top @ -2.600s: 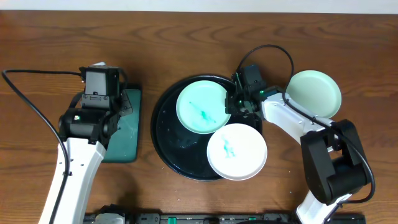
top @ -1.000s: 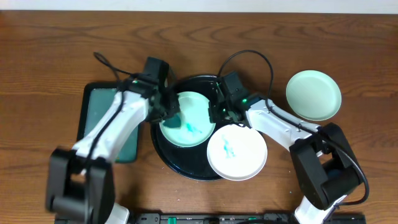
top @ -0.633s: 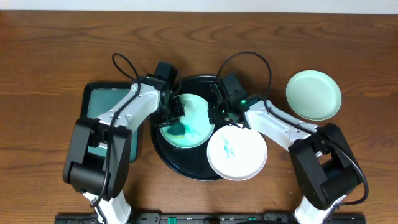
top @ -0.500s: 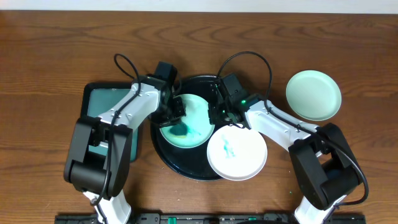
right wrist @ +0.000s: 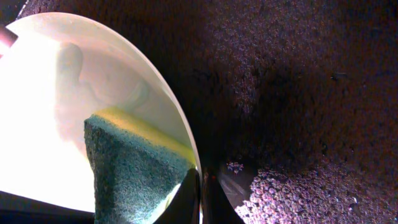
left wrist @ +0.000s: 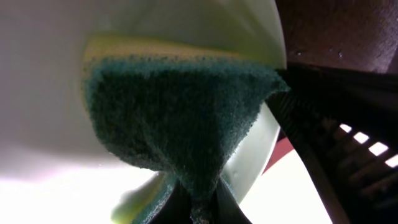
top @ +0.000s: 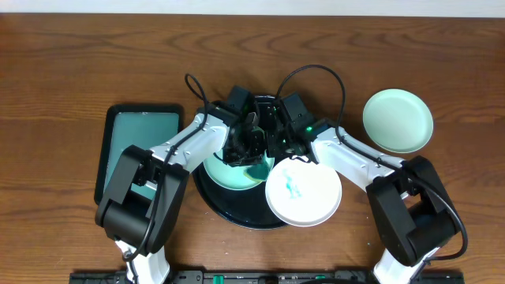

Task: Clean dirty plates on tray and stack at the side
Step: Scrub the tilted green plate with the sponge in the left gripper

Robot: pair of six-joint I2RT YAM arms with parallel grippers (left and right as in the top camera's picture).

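Right, the left gripper (left wrist: 198, 210) is clamped tight on the sponge (left wrist: 180, 112), dark green scrub face outward with a yellow layer behind it. The sponge is pressed against the inside of the mint plate (top: 229, 172). On the other side, the right gripper (right wrist: 200, 186) has its fingers pinched together on that same plate's rim. The thin edge runs straight down between them, and the sponge shows just past it at 9 o'clock. From above, the two grippers meet nose to nose over the middle of the black tray (top: 237, 214), the left arm coming in from 9 o'clock and the right arm from 3 o'clock. Between them they hide much of the mint plate, which sits in the tray toward 10 o'clock; lifted or flat, I can't tell. The white plate (top: 312, 201) is at the tray's 4 o'clock, lapping out over the raised rim, with a small teal smear (top: 292, 188) at its centre. A second mint plate (top: 398, 120) rests on the wooden table (top: 63, 79) out at 2 o'clock, well apart from the tray. At 9 o'clock, just beside it, lies the dark-rimmed teal tray (top: 134, 130).
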